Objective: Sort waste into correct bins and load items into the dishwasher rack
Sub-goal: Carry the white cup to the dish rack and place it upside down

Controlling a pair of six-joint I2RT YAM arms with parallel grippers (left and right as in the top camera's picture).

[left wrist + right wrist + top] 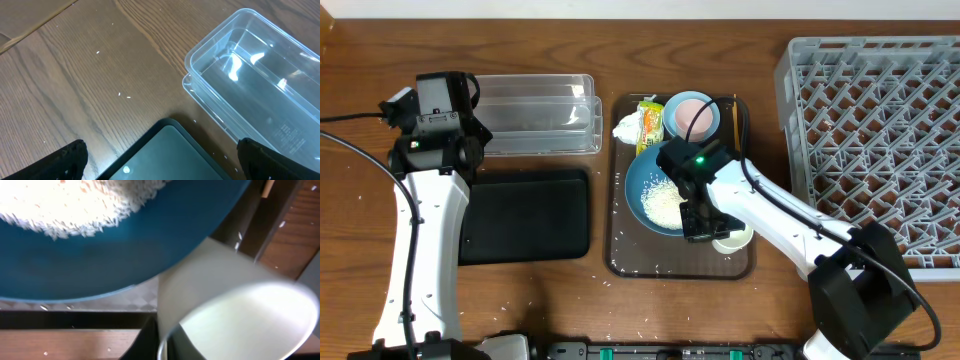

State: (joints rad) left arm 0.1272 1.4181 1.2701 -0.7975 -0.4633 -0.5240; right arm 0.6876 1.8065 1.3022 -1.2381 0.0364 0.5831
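Note:
The large blue bowl [645,190] holds the heap of rice [663,205] on the brown serving tray [620,262]. My right gripper [708,225] is at the white cup [735,240] beside the bowl and is shut on its wall. In the right wrist view the cup [240,310] is tilted against the bowl [150,245], in my jaws [167,345]. The small light-blue bowl [688,113], snack wrapper [649,122], tissue [625,127] and chopsticks [734,118] lie at the tray's far end. My left gripper [160,160] is open and empty over the black tray's corner [170,145].
The clear tub [535,115] stands behind the black tray [525,215] on the left; its end shows in the left wrist view [250,75]. The grey dishwasher rack [880,140] fills the right side. Loose rice grains dot the table and the serving tray.

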